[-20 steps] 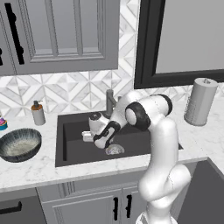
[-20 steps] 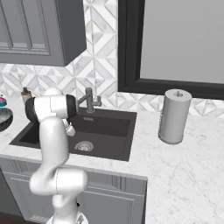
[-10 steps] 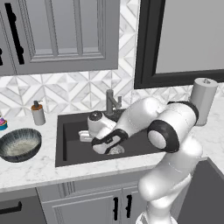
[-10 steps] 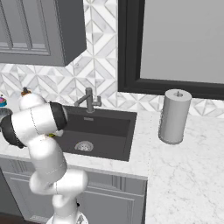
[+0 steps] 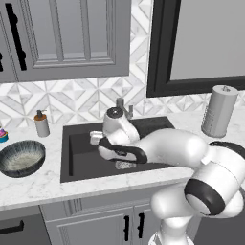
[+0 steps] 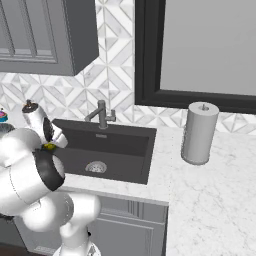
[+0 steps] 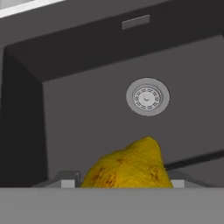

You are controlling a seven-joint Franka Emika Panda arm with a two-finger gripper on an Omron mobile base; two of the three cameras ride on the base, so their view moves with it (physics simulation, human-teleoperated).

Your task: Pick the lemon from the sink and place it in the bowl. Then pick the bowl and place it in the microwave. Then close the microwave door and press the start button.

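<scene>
My gripper (image 7: 124, 181) is shut on the yellow lemon (image 7: 129, 168), which fills the gap between the two fingertips (image 7: 65, 181). It hangs over the left part of the dark sink (image 5: 81, 160), above the basin floor and short of the round silver drain (image 7: 147, 97). From the right, a sliver of the lemon (image 6: 49, 147) shows beside the hand (image 6: 54, 140). The bowl (image 5: 21, 158) sits on the counter left of the sink, its pale speckled inside bare. The microwave is out of view.
A grey faucet (image 5: 122, 106) stands behind the basin. A soap dispenser (image 5: 42, 124) is on the counter behind the bowl. A paper towel roll (image 5: 219, 111) stands right of the sink. My own arm spans the sink's front edge.
The arm has folded back and down, raising the hand and lemon over the basin's left side. The jaws kept the same width.
</scene>
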